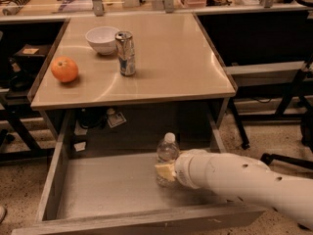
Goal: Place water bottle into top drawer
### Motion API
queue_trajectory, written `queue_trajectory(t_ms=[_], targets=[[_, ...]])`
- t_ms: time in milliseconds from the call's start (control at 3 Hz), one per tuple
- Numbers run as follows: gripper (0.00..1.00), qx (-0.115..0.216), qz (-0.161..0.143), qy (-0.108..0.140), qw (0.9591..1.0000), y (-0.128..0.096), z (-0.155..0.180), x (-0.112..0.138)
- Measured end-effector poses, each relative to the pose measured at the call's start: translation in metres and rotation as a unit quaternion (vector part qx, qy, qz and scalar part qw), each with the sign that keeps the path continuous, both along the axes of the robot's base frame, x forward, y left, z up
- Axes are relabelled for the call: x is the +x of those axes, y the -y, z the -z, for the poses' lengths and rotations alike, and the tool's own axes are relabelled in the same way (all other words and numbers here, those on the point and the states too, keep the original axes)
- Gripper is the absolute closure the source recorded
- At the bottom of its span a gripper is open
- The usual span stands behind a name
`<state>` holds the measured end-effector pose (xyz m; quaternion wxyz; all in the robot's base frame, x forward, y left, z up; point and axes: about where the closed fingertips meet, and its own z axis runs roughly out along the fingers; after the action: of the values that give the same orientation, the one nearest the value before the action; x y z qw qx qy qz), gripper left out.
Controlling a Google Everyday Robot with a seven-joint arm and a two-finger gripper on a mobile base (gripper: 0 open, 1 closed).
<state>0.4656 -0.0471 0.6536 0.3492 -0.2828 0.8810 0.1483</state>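
The clear ribbed water bottle is pinched by the gripper inside the grey wood-grain top drawer, below the front edge of the desk; release is called for next.

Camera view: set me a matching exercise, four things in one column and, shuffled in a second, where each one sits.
Things:
1. water bottle
2. orange
3. drink can
4. bowl

Places:
A. on the table, near its left edge in view
B. upright inside the open top drawer, with the gripper at its lower part
C. on the table towards the back, just left of the drink can
D. on the table, just right of the bowl

Pairs: 1-B, 2-A, 3-D, 4-C
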Motion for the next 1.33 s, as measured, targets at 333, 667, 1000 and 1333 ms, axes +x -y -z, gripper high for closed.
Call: queue_trajectory(t_ms=[333,667,1000,1333], targets=[[0.81,0.000,0.000,0.000,1.0000,0.0000,0.0001,0.0000],[0.58,0.000,0.000,0.000,1.0000,0.0000,0.0001,0.0000],[0.35,0.000,0.000,0.000,1.0000,0.0000,0.0001,0.0000],[0.11,0.000,0.000,0.000,1.0000,0.0000,0.0001,0.0000]])
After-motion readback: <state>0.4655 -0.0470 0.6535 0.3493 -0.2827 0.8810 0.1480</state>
